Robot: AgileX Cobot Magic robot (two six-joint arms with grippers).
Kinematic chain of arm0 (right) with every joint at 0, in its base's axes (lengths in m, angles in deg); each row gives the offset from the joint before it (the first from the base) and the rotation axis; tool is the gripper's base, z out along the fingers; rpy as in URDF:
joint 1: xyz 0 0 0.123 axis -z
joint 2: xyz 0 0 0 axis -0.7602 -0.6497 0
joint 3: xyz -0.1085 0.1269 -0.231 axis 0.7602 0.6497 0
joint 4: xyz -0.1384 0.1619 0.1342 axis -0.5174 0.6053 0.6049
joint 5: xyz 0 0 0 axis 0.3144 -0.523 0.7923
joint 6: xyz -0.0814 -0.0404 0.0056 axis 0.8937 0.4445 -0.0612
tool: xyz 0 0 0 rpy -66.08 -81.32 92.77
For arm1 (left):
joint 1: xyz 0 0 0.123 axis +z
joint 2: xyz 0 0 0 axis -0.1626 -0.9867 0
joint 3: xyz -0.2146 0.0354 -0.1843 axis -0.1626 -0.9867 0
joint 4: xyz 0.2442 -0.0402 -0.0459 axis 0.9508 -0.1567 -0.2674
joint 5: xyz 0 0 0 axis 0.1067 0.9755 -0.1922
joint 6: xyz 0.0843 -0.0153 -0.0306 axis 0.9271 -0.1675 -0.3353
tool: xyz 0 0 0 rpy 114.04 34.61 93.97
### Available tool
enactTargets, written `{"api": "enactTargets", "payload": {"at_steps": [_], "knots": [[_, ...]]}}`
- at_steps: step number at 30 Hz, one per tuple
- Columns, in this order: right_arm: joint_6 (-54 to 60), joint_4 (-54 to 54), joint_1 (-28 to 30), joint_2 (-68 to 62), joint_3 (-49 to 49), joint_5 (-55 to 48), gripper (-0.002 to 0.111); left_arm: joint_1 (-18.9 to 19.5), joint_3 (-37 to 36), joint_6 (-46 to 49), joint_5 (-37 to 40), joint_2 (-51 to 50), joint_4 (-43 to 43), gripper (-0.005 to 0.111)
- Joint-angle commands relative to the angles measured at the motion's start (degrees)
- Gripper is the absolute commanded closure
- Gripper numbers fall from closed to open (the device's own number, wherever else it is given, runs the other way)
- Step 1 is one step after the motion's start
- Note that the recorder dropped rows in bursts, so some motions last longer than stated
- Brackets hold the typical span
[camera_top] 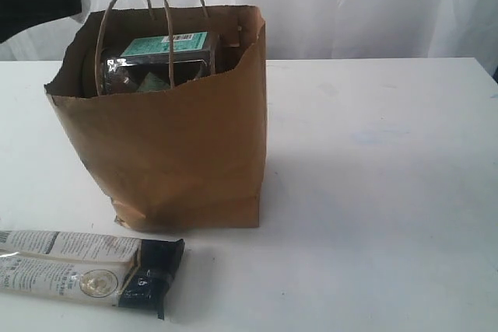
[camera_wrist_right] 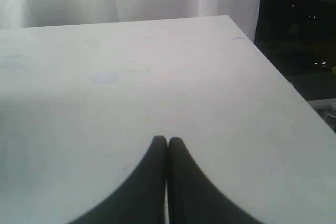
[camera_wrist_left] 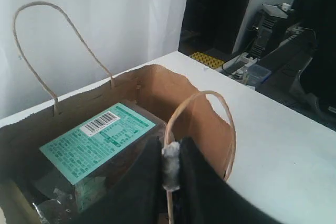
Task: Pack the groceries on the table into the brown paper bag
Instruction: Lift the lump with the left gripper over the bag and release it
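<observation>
Left gripper [camera_wrist_left: 170, 149] first: it hangs just over the mouth of the bag [camera_top: 179, 145], clenched down to a slit with a pale grey scrap showing in the gap. The twine of the near handle [camera_wrist_left: 202, 95] runs down right along that slit, so I cannot tell whether it is pinched or only lying against a finger. The bag stands upright on the left half of the tabletop [camera_top: 373, 192], its front rim torn low and sagging. A teal-labelled pack [camera_top: 167, 44] sits on top of the load, close under the rim. By my reckoning most of the packing is done; all I can see outside is the twin packet [camera_top: 78, 266], lying flat just in front of the bag, its pale end running out of the exterior view. My main worry is the handle: if the twine is caught and I raise that arm, the bag would come up with it, tilt, or tear at the weak rim. The second risk is room: the packet is long and the bag looks nearly full, so pushed in flat it would probably jam on the teal-labelled pack or snag a loop; it wants to go in on end. Right gripper [camera_wrist_right: 167, 140] is clamped shut on nothing over bare tabletop.
</observation>
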Motion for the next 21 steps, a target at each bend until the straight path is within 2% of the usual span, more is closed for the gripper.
{"api": "enactTargets", "payload": {"at_steps": [1,9,12,17,21], "knots": [[-0.3,0.0,0.1,0.2,0.1,0.5,0.108,0.0,0.2,1.2,1.1,-1.5,-1.9,0.107],[-0.3,0.0,0.1,0.2,0.1,0.5,0.108,0.0,0.2,1.2,-2.6,-2.5,-1.9,0.105],[-0.3,0.0,0.1,0.2,0.1,0.5,0.108,0.0,0.2,1.2,-3.4,-2.5,-1.9,0.09],[-0.3,0.0,0.1,0.2,0.1,0.5,0.108,0.0,0.2,1.2,-3.3,-2.5,-1.9,0.053],[-0.3,0.0,0.1,0.2,0.1,0.5,0.108,0.0,0.2,1.2,-3.8,-2.5,-1.9,0.036]]}}
